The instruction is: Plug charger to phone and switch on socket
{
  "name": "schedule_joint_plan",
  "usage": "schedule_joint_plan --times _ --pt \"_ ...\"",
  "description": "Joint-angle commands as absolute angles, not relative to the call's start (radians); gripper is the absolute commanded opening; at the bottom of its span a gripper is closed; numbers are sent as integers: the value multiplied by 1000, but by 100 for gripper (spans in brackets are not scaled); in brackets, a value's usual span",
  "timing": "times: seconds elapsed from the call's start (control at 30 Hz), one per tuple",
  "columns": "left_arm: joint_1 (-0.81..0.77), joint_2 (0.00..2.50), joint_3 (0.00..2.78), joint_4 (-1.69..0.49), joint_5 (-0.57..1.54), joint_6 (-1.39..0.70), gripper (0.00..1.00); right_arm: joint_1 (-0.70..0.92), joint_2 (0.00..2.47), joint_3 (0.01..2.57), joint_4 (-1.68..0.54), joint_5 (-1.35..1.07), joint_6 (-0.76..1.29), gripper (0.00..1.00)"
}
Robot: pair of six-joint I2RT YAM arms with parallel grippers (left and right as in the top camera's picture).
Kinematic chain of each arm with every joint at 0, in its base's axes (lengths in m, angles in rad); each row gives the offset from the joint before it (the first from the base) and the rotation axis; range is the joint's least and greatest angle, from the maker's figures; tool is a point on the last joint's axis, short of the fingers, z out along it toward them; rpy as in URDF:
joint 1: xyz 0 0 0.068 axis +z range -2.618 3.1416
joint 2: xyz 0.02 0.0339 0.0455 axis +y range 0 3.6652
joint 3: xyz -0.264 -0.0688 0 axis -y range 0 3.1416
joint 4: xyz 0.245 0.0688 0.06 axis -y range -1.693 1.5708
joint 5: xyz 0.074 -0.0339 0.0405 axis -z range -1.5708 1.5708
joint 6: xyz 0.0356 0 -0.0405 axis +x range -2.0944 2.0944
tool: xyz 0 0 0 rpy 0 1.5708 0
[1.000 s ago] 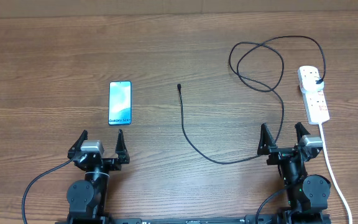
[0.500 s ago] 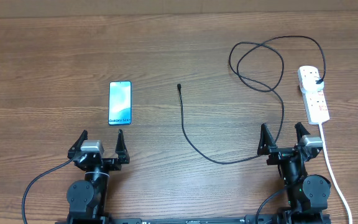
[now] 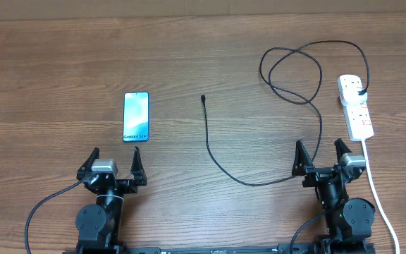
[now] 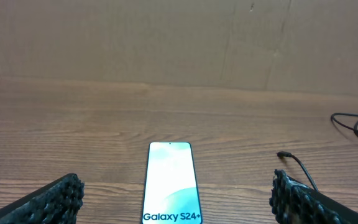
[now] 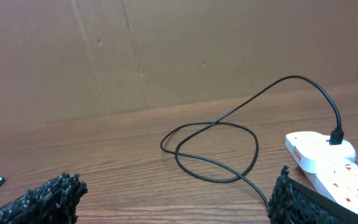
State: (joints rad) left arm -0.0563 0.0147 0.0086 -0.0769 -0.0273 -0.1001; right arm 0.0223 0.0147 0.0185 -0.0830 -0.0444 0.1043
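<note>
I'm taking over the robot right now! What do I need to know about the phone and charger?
Left gripper: open, empty, just in front of the phone.
Right gripper: open, empty, near the socket.
The phone lies flat, screen up, on the table.
The charger has its connector tip loose mid-table, apart from the phone. Its plug sits at the socket's far end.
Done: the plug appears to be in.
Left: push the tip into the phone and switch on the socket; the switch state can't be read.
</note>
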Motion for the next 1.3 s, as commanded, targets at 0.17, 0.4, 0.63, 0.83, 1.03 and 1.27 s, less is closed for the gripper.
schedule_joint_plan --times 0.17,0.4,0.63,0.83,1.03,1.27 --pt "-46 4 5 -75 -30 -85 100 29 3 8 -80 -42 107 100" --pt "-46 4 5 -75 -29 -85 100 29 3 8 -80 -42 107 100" --pt "-46 4 5 -66 -30 -85 100 29 3 8 -80 -42 107 100" --pt "-46 4 5 -25 16 -105 100 29 3 8 -80 -42 107 100" --pt "-46 7 22 -20 57 -105 100 29 3 8 -80 -42 107 100" --pt "-46 102 124 -30 56 -99 100 29 3 8 -80 -42 107 100"
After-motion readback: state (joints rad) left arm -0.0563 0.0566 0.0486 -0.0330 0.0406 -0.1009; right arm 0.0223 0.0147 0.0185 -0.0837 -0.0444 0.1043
